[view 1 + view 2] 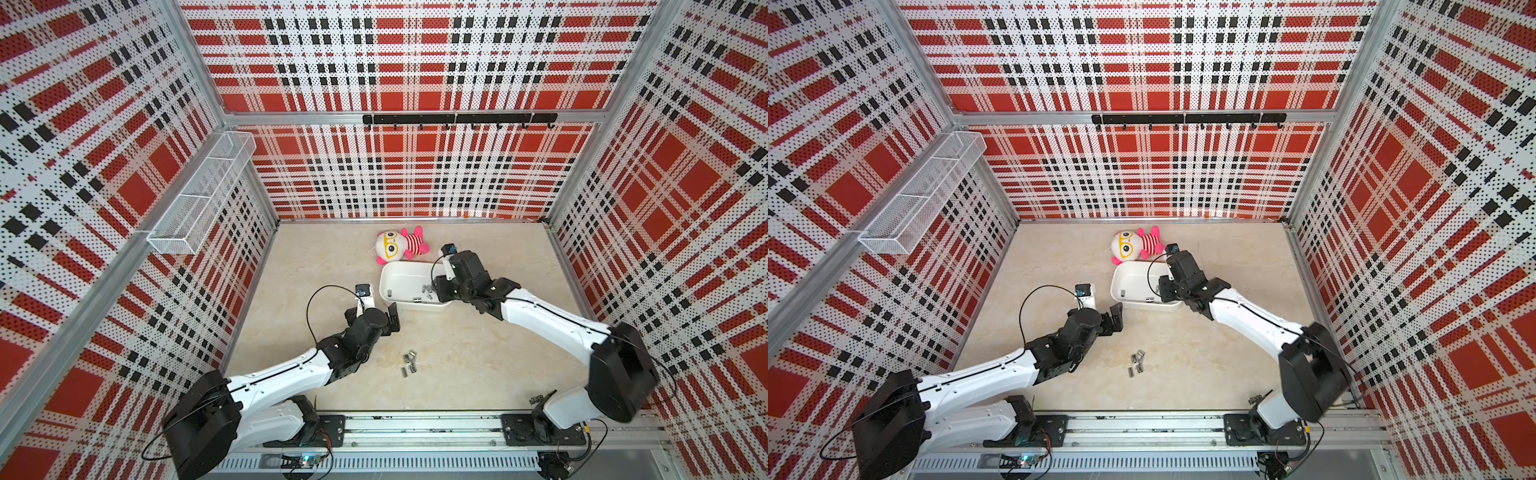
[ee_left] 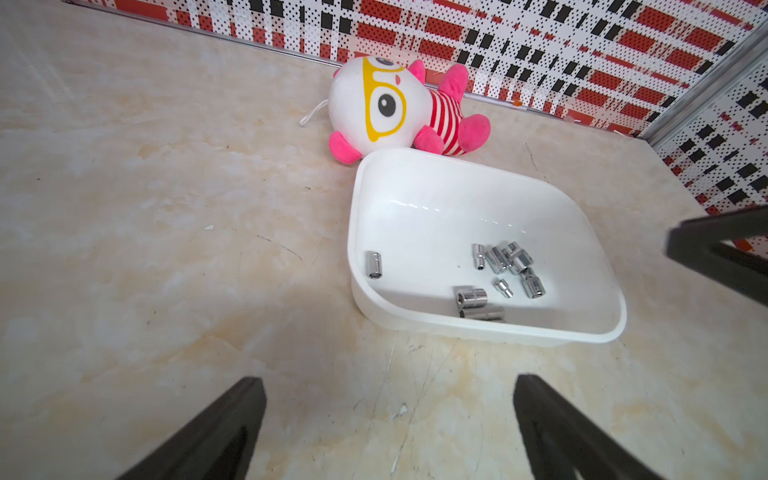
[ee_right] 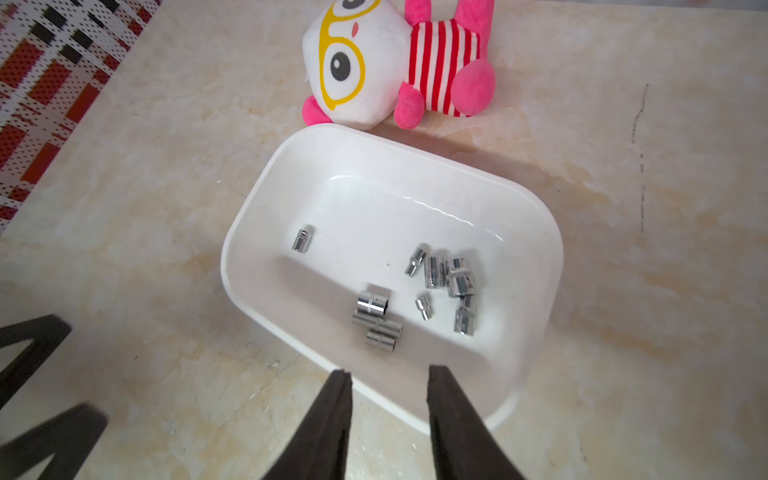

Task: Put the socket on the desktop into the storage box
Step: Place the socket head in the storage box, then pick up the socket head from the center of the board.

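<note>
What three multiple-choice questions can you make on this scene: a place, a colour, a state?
1. Where does the plush doll lie?
A on the desktop, beside the storage box; B inside it; C under it.
2. What colour is the storage box?
A blue; B black; C white.
3. How is the left gripper?
A open, empty; B shut on the doll; C shut, empty.
Answers: 1 A, the doll lies outside the rim; 2 C, its walls are white; 3 A, its fingers stand wide apart with nothing between.
</note>
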